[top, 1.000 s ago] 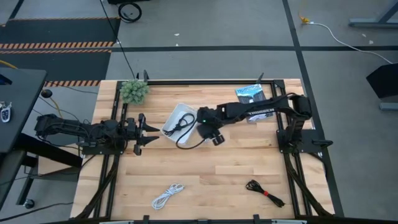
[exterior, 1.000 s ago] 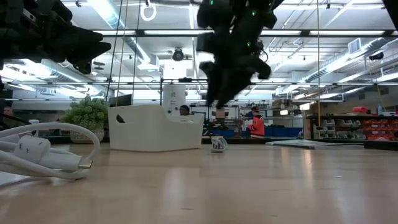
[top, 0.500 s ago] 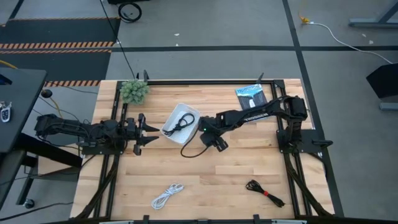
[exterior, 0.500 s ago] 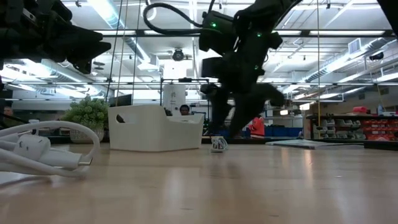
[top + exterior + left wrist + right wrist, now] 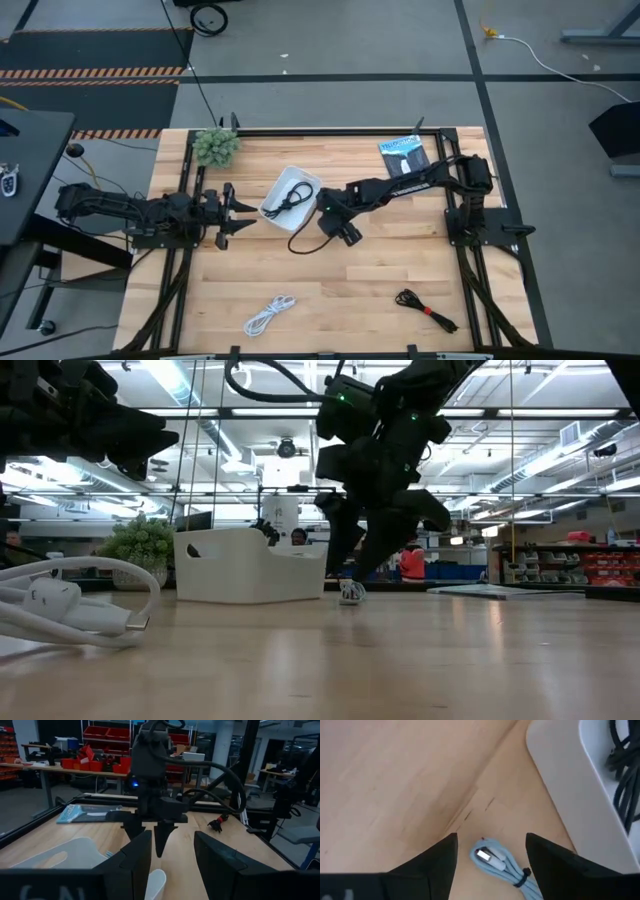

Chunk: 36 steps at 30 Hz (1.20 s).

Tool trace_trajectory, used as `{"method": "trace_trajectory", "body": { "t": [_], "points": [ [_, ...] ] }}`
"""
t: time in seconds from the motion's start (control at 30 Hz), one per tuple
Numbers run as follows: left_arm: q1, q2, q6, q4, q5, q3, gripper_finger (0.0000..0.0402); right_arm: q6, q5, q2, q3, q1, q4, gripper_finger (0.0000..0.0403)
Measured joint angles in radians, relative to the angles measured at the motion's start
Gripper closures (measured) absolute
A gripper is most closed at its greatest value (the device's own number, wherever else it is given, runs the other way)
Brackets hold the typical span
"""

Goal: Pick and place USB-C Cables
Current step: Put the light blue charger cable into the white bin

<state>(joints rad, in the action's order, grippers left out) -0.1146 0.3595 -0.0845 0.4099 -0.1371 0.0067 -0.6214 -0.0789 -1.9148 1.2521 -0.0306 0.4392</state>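
The loose black cable (image 5: 292,196) lies coiled inside the white tray (image 5: 305,180); one end pokes over the tray's rim (image 5: 268,530). The white cable (image 5: 269,315) lies on the table near the near edge, close to the low camera (image 5: 60,605), and another pale one lies ahead of the right fingers (image 5: 495,862). The black bundle with a red band (image 5: 425,308) lies near the near right corner. My right gripper (image 5: 340,236) hangs open above the table just right of the tray (image 5: 245,565), fingers slanting down. My left gripper (image 5: 238,212) waits open left of the tray.
A blue-and-white flat packet (image 5: 405,152) lies by the far right edge. A small green plant (image 5: 216,146) stands at the far left corner. A black lead loops from the right wrist (image 5: 300,243). Bare wood spreads between the tray and the two near cables.
My right arm has come down lower and its gripper has shifted a little toward the near edge beside the tray, then has nearly stopped. In the low view an end of the black cable has come up over the tray's rim.
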Motion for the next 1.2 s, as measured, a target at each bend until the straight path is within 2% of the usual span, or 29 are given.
{"method": "trace_trajectory", "body": {
  "t": [0.37,0.63,0.9,1.03,1.2],
  "points": [
    [0.000,0.000,0.000,0.000,0.000,0.000,0.0246,-0.022,0.008,0.000,-0.082,-0.001,-0.143,0.0199],
    [0.000,0.000,0.000,0.000,0.000,0.000,0.0246,-0.035,0.010,0.000,-0.084,-0.019,-0.109,0.0249],
    [0.000,0.000,0.000,-0.001,0.000,0.000,0.0246,-0.059,0.007,0.000,-0.084,-0.057,-0.107,0.0263],
    [0.000,0.000,0.000,-0.001,0.000,0.000,0.0246,-0.092,0.007,0.000,-0.084,-0.068,-0.106,0.0304],
    [0.000,0.000,0.000,-0.001,0.000,0.000,0.0246,-0.097,0.025,0.000,-0.084,-0.078,-0.103,0.0382]
  ]
}}
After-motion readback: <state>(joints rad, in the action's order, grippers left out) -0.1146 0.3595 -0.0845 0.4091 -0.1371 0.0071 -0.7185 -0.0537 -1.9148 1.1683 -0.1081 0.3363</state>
